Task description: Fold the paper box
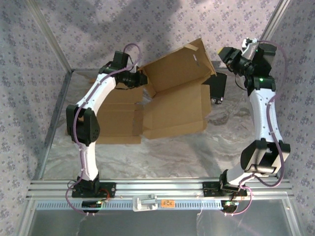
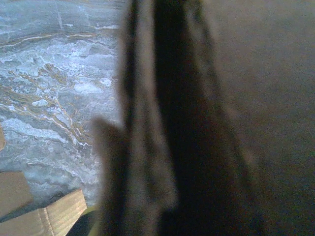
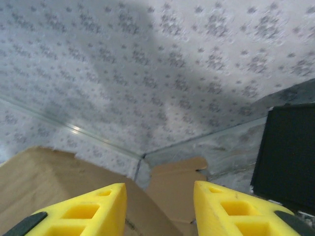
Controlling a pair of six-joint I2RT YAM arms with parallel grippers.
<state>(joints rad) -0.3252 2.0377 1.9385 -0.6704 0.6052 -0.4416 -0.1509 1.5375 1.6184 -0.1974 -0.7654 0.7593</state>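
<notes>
From above, the box (image 1: 177,98) lies opened out in the middle of the marble desk (image 1: 172,152), with one large panel tilted up toward the back. The left pincer (image 1: 140,78) sits at the left edge of that raised panel, against the cardboard. I cannot tell whether it is clenched on it. The right pincer (image 1: 224,53) hangs in the air off the box's back right corner, apart from it. A black block (image 1: 219,88) stands just beside the box's right side.

In the left wrist view, dark blurred cardboard lies very close to the lens. The desk (image 2: 59,98) is on the left and a lit piece of the box (image 2: 49,216) at the bottom left.

In the right wrist view, the right pincer (image 3: 158,196) is released, its yellow fingers (image 3: 98,209) spread with nothing between them. The box (image 3: 49,182) lies below, the block (image 3: 288,152) on the right, and a patterned wall (image 3: 147,73) behind.
</notes>
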